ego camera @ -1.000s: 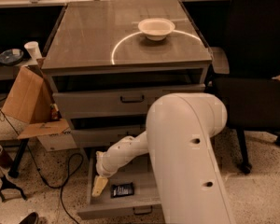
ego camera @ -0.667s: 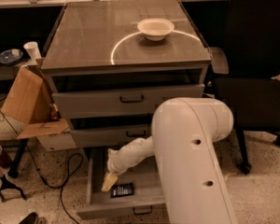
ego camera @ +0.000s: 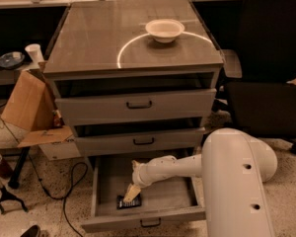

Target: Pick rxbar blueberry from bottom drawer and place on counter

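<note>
My gripper (ego camera: 131, 193) is down inside the bottom drawer (ego camera: 104, 181), which stands pulled out at the foot of the cabinet. The pale tip points downward and sits right at the snack bar (ego camera: 129, 203), over its upper edge. The gripper is wide apart, not clamped on the bar. The bar lies flat on the drawer floor toward the front left, dark wrapper up, just at 6 o'clock of the gripper tip and close behind the drawer's front wall.

The white arm (ego camera: 170, 167) runs off from the gripper toward 3 o'clock, crossing the drawer's right side and joining the big rounded white body (ego camera: 237, 181) in the lower right of my view.

At 12 o'clock of the gripper are the middle drawer (ego camera: 143, 141) and the top drawer (ego camera: 137, 105), both slightly ajar. Above them is the counter (ego camera: 98, 41), glossy, with a bright curved reflection, and a white bowl (ego camera: 165, 29) stands on it toward the back right.

At 10 o'clock, beside the cabinet, leans an open cardboard box (ego camera: 27, 105), with a paper cup (ego camera: 34, 53) above it. A black cable (ego camera: 66, 184) loops on the speckled floor at 9 o'clock. A black office chair (ego camera: 271, 63) stands at 2 o'clock.
</note>
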You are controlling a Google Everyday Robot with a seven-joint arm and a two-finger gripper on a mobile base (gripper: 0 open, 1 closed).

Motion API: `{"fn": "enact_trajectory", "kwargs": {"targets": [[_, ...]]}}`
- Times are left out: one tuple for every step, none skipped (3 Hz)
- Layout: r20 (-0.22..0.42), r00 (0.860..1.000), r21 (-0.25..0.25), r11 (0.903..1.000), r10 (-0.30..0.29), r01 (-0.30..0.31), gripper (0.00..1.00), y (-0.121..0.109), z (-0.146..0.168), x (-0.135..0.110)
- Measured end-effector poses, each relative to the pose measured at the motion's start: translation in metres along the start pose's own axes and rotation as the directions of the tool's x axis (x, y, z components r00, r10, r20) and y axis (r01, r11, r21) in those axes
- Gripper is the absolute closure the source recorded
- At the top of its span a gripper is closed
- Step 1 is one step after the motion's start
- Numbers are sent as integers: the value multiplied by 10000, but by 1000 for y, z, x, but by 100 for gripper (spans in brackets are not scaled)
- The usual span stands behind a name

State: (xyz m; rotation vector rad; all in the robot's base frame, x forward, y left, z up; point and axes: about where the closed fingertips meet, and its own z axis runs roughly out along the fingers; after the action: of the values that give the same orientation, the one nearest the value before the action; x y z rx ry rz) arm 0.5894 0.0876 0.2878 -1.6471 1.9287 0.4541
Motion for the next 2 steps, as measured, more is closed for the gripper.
{"fn": "enact_trajectory", "kwargs": {"targets": [[643, 9962, -304, 9979, 596, -577, 0, -3, 12, 40], [1485, 9829, -989, 9906, 1084, -943, 0, 6, 36, 68]]}}
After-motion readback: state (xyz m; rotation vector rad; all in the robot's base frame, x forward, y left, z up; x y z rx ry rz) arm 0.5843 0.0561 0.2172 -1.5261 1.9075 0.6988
